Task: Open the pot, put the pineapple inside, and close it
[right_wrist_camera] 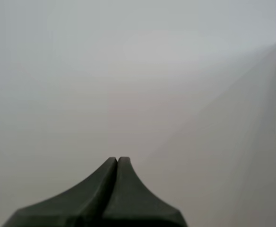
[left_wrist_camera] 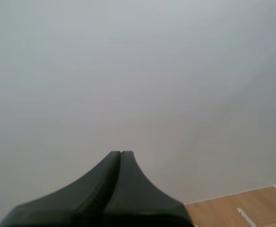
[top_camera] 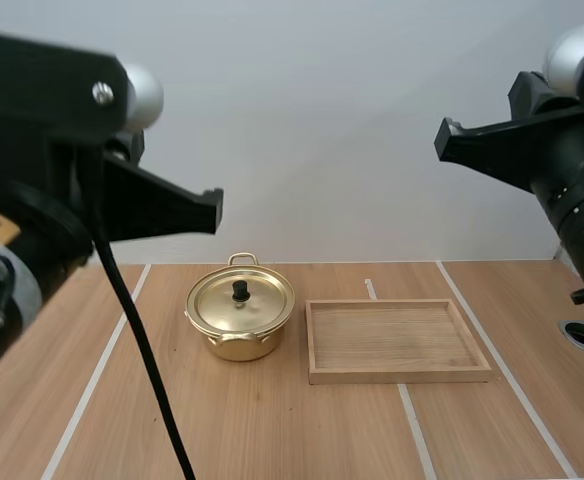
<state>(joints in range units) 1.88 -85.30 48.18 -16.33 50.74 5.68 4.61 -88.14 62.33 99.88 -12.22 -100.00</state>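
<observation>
Wooden table [top_camera: 272, 430] is carrying the pot [top_camera: 240, 320], lid [top_camera: 240, 300] on, handles lining up near-to-far, beside a tray [top_camera: 397, 373]; left claw [left_wrist_camera: 121, 153] and right claw [right_wrist_camera: 117, 160] are hanging fully closed, empty.

Cannot see inside the pot [top_camera: 240, 320]: covered by its lid [top_camera: 257, 300]. Can make out only part of the left arm [top_camera: 42, 200], blurred to the pot's left, cropped by the high view's edge. Likewise the right arm [top_camera: 562, 170], well to the pot's right. Cannot identify the round dark opening [top_camera: 578, 332] in the table [top_camera: 302, 430] far right of the pot, half covered by that arm. Cannot follow left gripper [left_wrist_camera: 121, 152] or right gripper [right_wrist_camera: 117, 159] back past the fingers: cropped.
</observation>
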